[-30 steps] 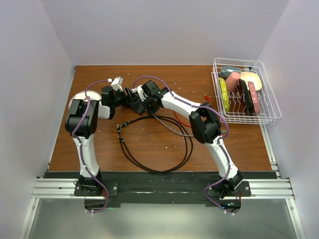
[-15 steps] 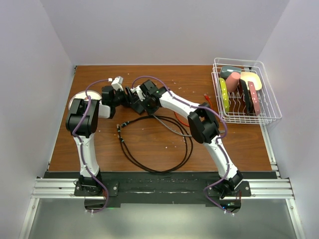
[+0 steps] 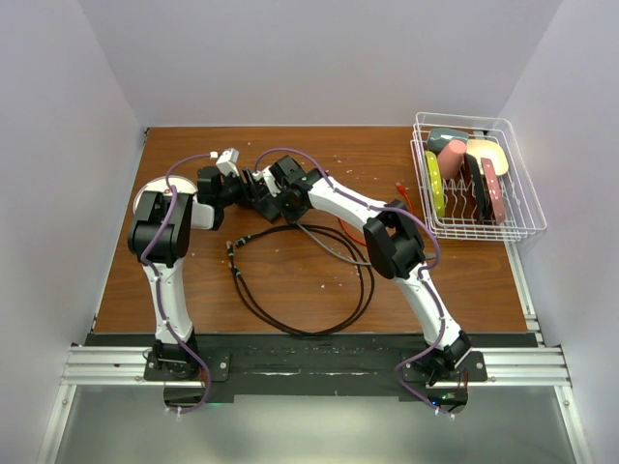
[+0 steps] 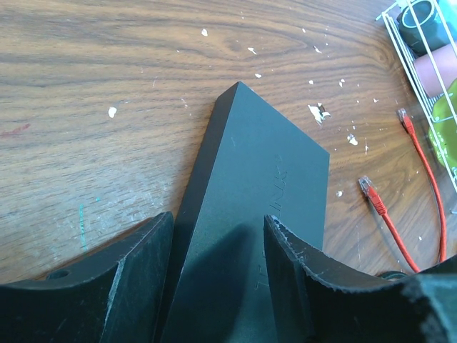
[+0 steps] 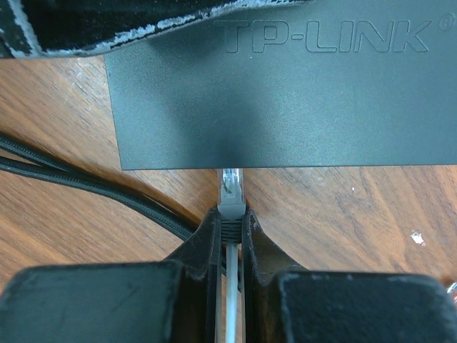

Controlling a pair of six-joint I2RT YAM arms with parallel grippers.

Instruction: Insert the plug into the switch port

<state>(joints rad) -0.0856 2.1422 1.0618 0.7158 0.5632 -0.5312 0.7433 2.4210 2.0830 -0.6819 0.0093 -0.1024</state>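
Note:
The flat black TP-LINK box [image 5: 285, 100] lies on the wooden table, its long near edge facing my right gripper [image 5: 230, 214]. That gripper is shut on the grey boot of the plug [image 5: 230, 189]. The plug's clear tip meets the box's near edge; the switch port itself is hidden under that edge. My left gripper [image 4: 218, 236] straddles one end of the box [image 4: 264, 186], with one finger [image 4: 143, 264] against its side and the other held above its top face. In the top view both grippers, left [image 3: 247, 184] and right [image 3: 274, 198], meet at the back left of the table.
A looped black cable [image 3: 309, 290] lies mid-table, and its strands pass just left of my right fingers [image 5: 86, 179]. A red patch cable [image 4: 385, 214] lies right of the box. A white wire basket [image 3: 522, 217] of coloured items stands at the back right.
The right arm's elbow has crept slightly left and back. Both grippers and the box stay about where they were.

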